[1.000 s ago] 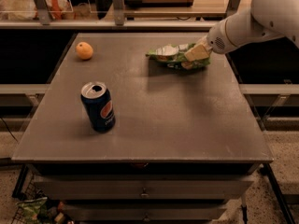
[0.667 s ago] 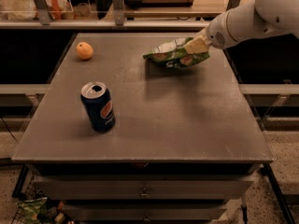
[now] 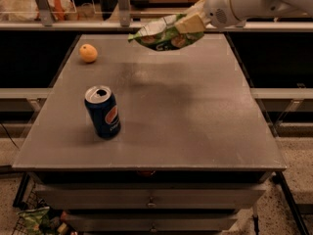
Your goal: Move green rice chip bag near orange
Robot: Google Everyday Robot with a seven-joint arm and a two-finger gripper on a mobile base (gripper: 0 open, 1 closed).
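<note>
The green rice chip bag (image 3: pixel 161 35) hangs in the air above the far middle of the table, held by its right end. My gripper (image 3: pixel 191 22) is shut on that end, with the white arm reaching in from the upper right. The orange (image 3: pixel 88 53) lies on the table at the far left, well to the left of the bag and lower than it.
A blue Pepsi can (image 3: pixel 103 112) stands upright at the left front of the grey table (image 3: pixel 205 131). A rail with posts and shelves runs behind the far edge. Drawers sit under the table, and a basket with bags stands on the floor at the lower left.
My gripper has lifted the bag off the table and carried it left and up, toward the far middle. The orange and the can have not moved.
</note>
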